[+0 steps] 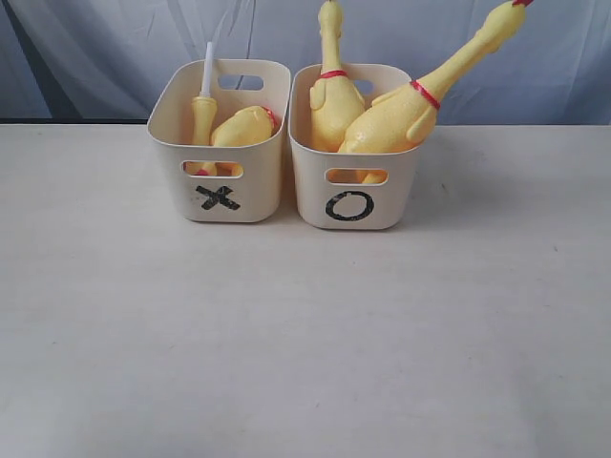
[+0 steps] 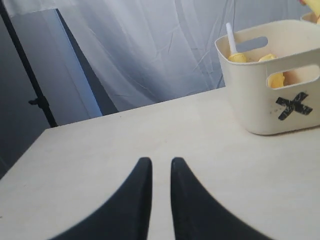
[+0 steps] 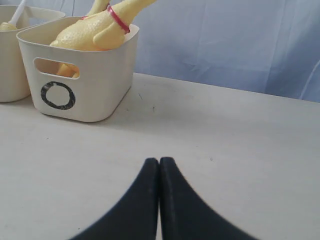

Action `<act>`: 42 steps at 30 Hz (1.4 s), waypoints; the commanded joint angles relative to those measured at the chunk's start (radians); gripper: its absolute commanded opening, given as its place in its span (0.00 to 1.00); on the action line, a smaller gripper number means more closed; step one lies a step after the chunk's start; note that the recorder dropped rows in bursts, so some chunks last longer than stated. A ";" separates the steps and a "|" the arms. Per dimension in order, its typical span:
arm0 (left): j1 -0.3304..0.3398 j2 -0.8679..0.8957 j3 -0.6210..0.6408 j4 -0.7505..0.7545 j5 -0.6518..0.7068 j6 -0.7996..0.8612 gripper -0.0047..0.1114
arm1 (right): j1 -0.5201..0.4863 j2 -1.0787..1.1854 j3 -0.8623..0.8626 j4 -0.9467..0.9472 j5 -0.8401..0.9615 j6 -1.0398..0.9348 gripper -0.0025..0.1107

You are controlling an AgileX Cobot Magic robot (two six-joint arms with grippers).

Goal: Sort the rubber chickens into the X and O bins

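Left gripper (image 2: 161, 162): dark fingers a narrow slit apart, bare table showing through the gap, nothing held. Right gripper (image 3: 159, 161): fingers pressed together tip to tip, nothing between them. Both sit well above the pale table (image 1: 305, 343), well apart from the bins; neither shows in the exterior view. Ahead of the left gripper stands the X bin (image 2: 250, 100), a cream tub with a black X under its slot handle. Ahead of the right gripper stands the O bin (image 3: 102, 80), marked with a black ring. From the exterior view the X bin (image 1: 260, 181) and O bin (image 1: 401, 196) stand side by side, nearly touching, X on the left. In the X bin: small chicken (image 1: 202, 119) upright, its white stem (image 1: 208, 65) poking above the rim, and beside it a lying chicken (image 1: 245, 127), body only visible. In the O bin: upright chicken (image 1: 331, 107), red collar, neck rising out of frame, and leaning chicken (image 1: 396, 124), red collar, neck slanting up to the right. All four chickens are binned. Pale cloth backdrop (image 1: 95, 48) behind.
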 commanded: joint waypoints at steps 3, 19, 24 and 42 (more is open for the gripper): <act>-0.005 -0.005 0.004 -0.009 0.018 -0.111 0.16 | -0.005 -0.005 0.001 -0.011 -0.014 -0.013 0.02; -0.005 -0.005 0.004 -0.009 0.020 -0.111 0.16 | -0.005 -0.005 0.001 -0.066 0.112 -0.013 0.02; -0.005 -0.005 0.004 -0.011 0.020 -0.111 0.16 | -0.005 -0.005 0.001 -0.066 0.112 -0.013 0.02; -0.005 -0.005 0.004 0.003 0.015 -0.111 0.16 | -0.005 -0.005 0.001 -0.062 0.110 -0.013 0.02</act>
